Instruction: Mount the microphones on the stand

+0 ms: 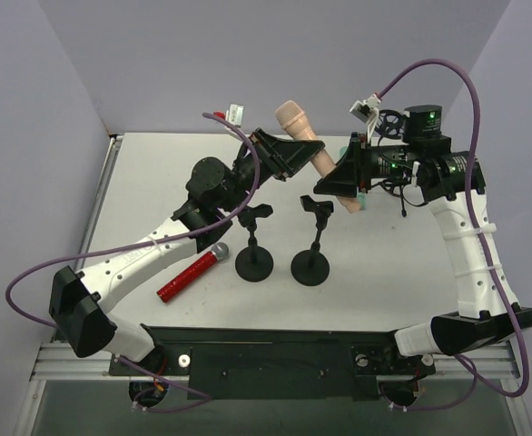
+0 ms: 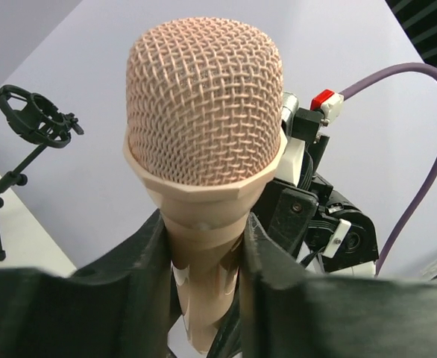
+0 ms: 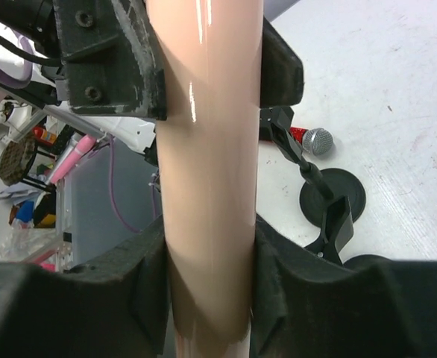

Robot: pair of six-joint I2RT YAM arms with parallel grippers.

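The pale peach-pink microphone (image 1: 313,154) hangs in the air over the back of the table, head (image 2: 203,104) up and to the left. Both grippers hold it. My left gripper (image 1: 290,156) is shut on its neck just under the mesh head (image 2: 203,250). My right gripper (image 1: 340,179) is shut on the lower body (image 3: 207,253). The glittery red microphone (image 1: 192,273) with a silver head lies flat on the table at the left, also in the right wrist view (image 3: 312,139). Only a sliver of teal (image 1: 362,194) shows behind my right gripper. Two black stands (image 1: 254,262) (image 1: 310,265) with empty clips stand mid-table.
A third black stand with a ring mount (image 2: 32,115) stands near the back wall. The right arm's purple cable (image 1: 448,77) loops high at the back right. The black base rail (image 1: 266,350) runs along the near edge.
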